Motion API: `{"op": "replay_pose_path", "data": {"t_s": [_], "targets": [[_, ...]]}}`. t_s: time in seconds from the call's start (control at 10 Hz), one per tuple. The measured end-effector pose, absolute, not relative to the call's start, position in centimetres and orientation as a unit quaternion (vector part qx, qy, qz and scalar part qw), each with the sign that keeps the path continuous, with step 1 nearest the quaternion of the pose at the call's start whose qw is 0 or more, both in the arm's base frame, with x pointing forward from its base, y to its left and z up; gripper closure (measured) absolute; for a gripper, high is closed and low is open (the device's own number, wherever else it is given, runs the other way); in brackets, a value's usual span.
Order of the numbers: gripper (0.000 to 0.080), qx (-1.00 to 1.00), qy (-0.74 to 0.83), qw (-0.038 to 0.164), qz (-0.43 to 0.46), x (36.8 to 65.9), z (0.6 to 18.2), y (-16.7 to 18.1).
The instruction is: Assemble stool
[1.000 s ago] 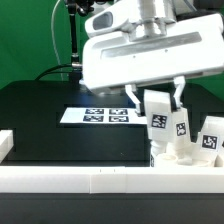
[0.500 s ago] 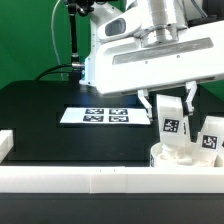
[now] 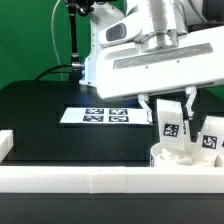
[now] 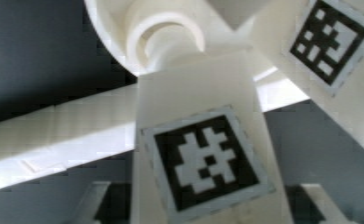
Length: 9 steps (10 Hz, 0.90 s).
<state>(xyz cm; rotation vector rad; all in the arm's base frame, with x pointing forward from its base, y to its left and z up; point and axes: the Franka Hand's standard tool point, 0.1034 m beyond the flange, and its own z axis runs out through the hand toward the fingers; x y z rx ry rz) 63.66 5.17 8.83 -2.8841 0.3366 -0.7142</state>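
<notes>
Above the round seat (image 3: 172,156), at three o'clock from the marker board (image 3: 100,115), we see our gripper (image 3: 168,108) clamped on a tagged leg (image 3: 170,123). Another leg (image 3: 211,136) stands at three o'clock, behind the border rail (image 3: 90,178).

Marker board (image 3: 102,116) on black table (image 3: 50,120); white border rail (image 3: 90,180).

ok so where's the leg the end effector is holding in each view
Exterior view: the held leg stands upright between the end effector fingers, toward the exterior view's right, just above the round seat.
Wrist view: the same leg fills the middle of the picture, its tag facing the camera, running toward the seat.
Shared landmark: the held leg itself, seen in both views.
</notes>
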Motion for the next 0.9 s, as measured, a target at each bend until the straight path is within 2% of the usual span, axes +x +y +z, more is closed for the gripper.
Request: {"op": "replay_pose_path", "data": {"t_s": [0.4, 0.9], "targets": [[0.0475, -0.962, 0.113, 0.072, -0.239, 63.47, 8.03, 4.96], [0.0475, -0.953, 0.12, 0.061, -0.271, 63.77, 7.86, 4.19]]}}
